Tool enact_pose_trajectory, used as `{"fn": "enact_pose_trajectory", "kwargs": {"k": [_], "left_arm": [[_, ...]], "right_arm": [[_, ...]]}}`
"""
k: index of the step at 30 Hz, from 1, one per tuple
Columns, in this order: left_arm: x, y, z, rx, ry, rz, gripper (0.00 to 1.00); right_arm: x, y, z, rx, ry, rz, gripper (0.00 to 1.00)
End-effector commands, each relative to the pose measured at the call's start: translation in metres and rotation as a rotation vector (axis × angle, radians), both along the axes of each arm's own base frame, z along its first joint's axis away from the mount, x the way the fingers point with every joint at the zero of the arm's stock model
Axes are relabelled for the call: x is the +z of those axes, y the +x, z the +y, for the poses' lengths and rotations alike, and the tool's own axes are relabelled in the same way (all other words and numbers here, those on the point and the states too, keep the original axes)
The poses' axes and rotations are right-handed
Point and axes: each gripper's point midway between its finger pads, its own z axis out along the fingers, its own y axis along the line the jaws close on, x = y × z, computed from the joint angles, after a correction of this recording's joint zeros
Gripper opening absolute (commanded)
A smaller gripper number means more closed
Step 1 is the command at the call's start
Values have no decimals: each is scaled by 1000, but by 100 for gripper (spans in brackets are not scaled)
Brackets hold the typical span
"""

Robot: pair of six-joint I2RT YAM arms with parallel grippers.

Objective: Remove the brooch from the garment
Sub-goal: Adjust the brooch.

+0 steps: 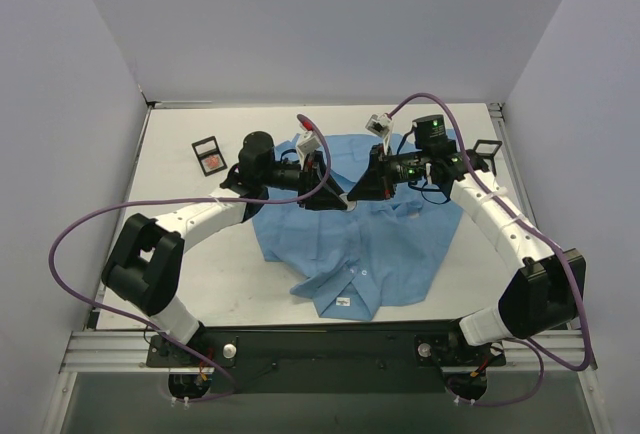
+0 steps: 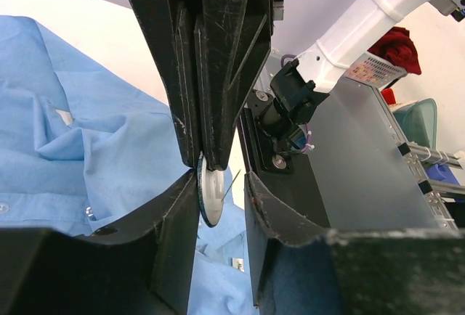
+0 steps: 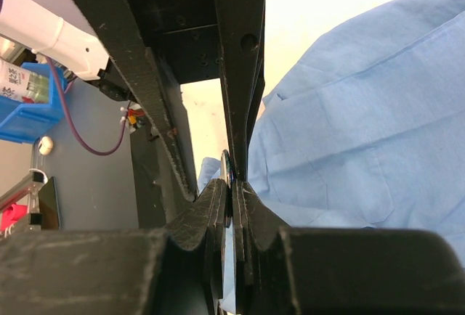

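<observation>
The garment [image 1: 380, 244], a light blue collared shirt, lies spread across the middle of the table. Both grippers meet tip to tip above its middle. My right gripper [image 3: 234, 184] is shut on the brooch [image 2: 209, 199], a small disc with a dark-blue rim and a white back. Its thin pin sticks out bare, with no cloth on it. My left gripper [image 2: 220, 177] is open, its fingers standing either side of the brooch. One finger lies against the disc's blue face and the other stands apart. In the top view the brooch shows white between the fingers.
A black rectangular frame [image 1: 209, 155] lies at the table's far left and another [image 1: 487, 149] at the far right. The shirt's white neck label [image 1: 342, 302] faces the near edge. White walls close in the table on three sides.
</observation>
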Motion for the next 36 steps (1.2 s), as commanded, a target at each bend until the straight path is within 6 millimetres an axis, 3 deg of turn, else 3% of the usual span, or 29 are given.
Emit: {"fn": "enact_pose_trajectory", "kwargs": {"k": [1, 4, 23, 36], "left_arm": [[13, -1, 0, -12, -31, -52, 37], [13, -1, -1, -13, -33, -49, 34], [14, -1, 0, -9, -40, -48, 38], [15, 2, 2, 8, -48, -52, 30]], "right_arm": [[10, -2, 2, 28, 47, -11, 0], [12, -2, 2, 27, 58, -10, 0], [22, 4, 2, -3, 127, 26, 0], [23, 2, 2, 1, 130, 21, 0]]}}
